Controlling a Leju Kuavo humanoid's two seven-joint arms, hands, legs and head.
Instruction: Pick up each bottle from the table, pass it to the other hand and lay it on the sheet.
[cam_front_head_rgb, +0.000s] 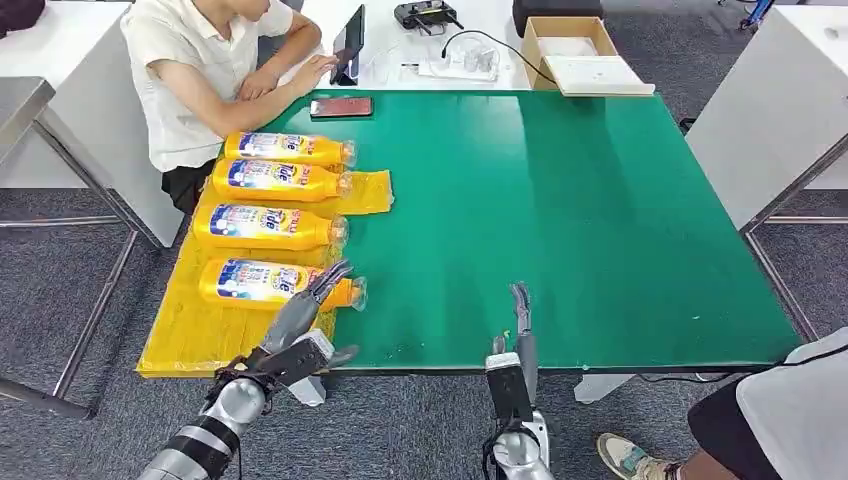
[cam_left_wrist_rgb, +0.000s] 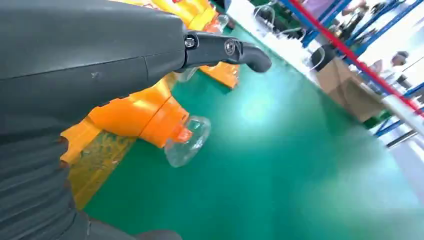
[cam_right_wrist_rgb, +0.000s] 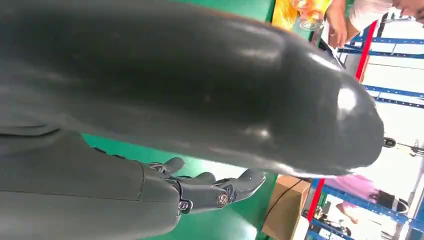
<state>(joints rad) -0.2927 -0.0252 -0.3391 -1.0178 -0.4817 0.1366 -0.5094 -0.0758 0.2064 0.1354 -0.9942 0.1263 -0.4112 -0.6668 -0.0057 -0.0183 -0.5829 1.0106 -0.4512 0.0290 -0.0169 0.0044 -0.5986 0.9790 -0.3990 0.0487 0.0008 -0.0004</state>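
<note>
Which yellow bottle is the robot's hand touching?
The bottle nearest the robot, last of the four in the row on the yellow sheet. The left hand lies over its neck end; the other three lie untouched farther away.

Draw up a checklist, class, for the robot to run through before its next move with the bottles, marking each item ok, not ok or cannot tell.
1. Four bottles lie on the yellow sheet: ok.
2. Nearest bottle lies wholly on the sheet: not ok, its cap overhangs the green table.
3. Left hand has let go of it: cannot tell.
4. Right hand holds nothing: ok.
5. Bottles left on the bare table: none seen, ok.
</note>
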